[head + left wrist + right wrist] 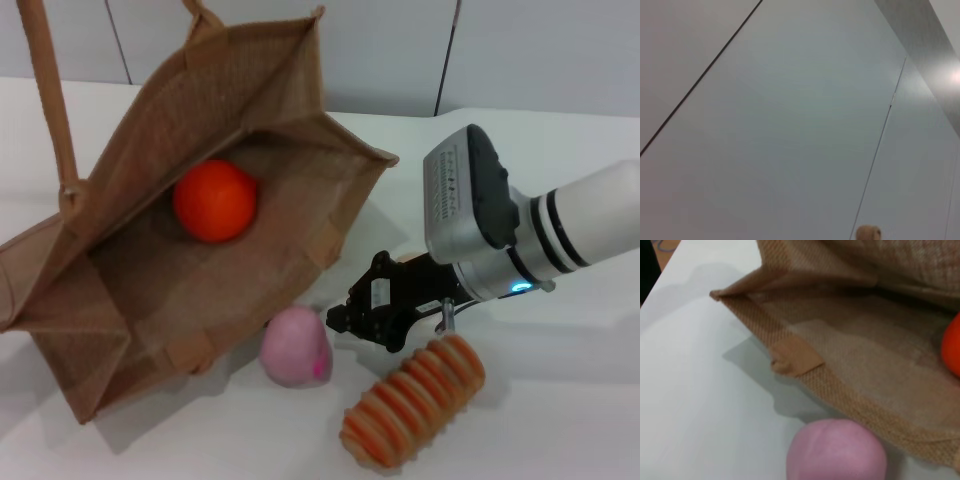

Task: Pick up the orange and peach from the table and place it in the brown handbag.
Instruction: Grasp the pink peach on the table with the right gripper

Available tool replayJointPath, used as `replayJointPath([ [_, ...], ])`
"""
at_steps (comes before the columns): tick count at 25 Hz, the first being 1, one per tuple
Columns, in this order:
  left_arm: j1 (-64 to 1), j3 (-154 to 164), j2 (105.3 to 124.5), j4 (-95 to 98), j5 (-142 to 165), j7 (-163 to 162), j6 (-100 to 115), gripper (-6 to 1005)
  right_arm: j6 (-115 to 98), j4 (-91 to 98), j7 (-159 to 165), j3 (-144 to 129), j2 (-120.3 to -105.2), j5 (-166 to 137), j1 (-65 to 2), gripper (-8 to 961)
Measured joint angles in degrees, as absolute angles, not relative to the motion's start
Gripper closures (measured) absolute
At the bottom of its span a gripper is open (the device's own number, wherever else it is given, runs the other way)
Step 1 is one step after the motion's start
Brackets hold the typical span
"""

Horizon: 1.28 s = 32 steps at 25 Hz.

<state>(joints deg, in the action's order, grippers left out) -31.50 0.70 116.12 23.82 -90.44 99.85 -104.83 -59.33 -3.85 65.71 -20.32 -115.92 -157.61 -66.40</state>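
The brown handbag [120,330] lies open on the white table, its mouth facing me. The orange [214,200] rests inside it on the woven lining, and its edge shows in the right wrist view [952,347]. The pink peach [296,346] sits on the table, touching the bag's front rim [840,390]. In the right wrist view the peach [837,452] is close below the camera. My right gripper [338,316] hovers just right of the peach, pointing at it, a small gap apart. The left arm is out of the head view.
An orange-and-cream striped ribbed cylinder [415,400] lies just under my right wrist, right of the peach. The bag's long strap [50,100] stands up at the far left. The left wrist view shows only grey wall panels and a small tan tip [868,233].
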Motion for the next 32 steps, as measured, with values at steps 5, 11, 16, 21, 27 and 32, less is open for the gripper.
replayJointPath([
  [5, -31.5, 0.7, 116.1, 23.8, -90.4, 99.8, -104.8, 879, -62.4, -1.6, 65.8, -19.6, -115.92, -157.6, -66.1, 917],
  [11, -31.5, 0.8, 116.04, 23.8, -90.4, 99.8, -104.8, 880, -68.3, 1.4, 65.9, -18.2, -115.87, -157.4, -65.2, 912],
  [16, -31.6, 1.1, 116.02, 23.8, -90.4, 99.8, -104.6, 880, -74.3, 4.0, 65.3, -16.1, -115.81, -157.4, -64.1, 884],
  [21, -31.8, 1.2, 116.02, 23.8, -90.4, 99.8, -104.1, 879, -74.2, 3.8, 65.1, -16.8, -115.98, -157.9, -64.1, 821],
  [27, -32.0, 1.2, 116.05, 23.8, -90.3, 99.8, -104.0, 880, -70.4, 1.3, 65.0, -17.4, -116.16, -157.9, -65.3, 662],
  [32, -32.5, 1.2, 116.08, 23.8, -90.3, 99.8, -104.0, 880, -64.4, -1.6, 65.5, -18.2, -116.19, -158.0, -66.4, 442],
])
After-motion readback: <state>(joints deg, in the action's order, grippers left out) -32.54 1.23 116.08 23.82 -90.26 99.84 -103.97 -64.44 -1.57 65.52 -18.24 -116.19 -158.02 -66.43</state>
